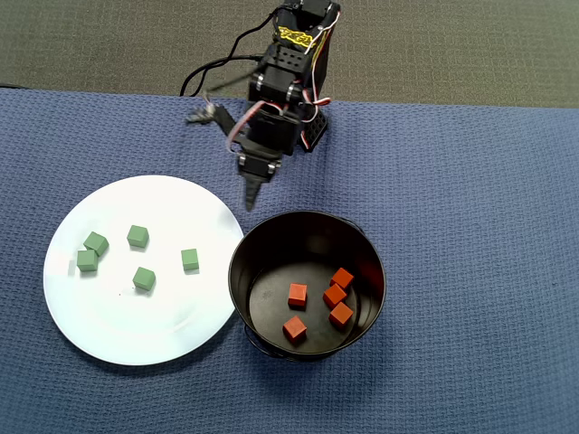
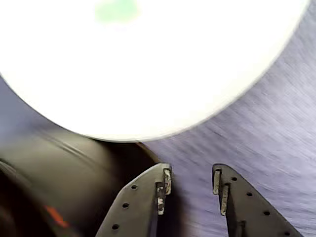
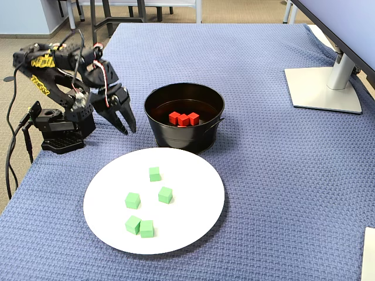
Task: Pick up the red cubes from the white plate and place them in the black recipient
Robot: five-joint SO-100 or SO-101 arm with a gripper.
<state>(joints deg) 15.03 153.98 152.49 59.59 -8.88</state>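
Overhead view: all five red cubes (image 1: 318, 298) lie on the floor of the black recipient (image 1: 306, 235); none remains on the white plate (image 1: 109, 334), which carries only five green cubes (image 1: 137, 236). Judged from this, the sorting looks complete.

Gripper (image 1: 251, 201) hangs empty over the blue-clothed worktop (image 1: 470, 199), just beyond the recipient's rim on the arm's side and near the plate's edge. Fingers (image 2: 148, 197) stand a little apart with nothing between them, clearest in the wrist view, where the plate fills the top and the recipient's dark wall sits at lower left.

Key relation: from the fingers, the plate lies down and to the left in the overhead view, the recipient directly below. No red cube is left for the fingers to go to.

Arm pose, fixed view: folded back over its base (image 3: 58, 137) at the worktop's left edge, fingers pointing down and forward.
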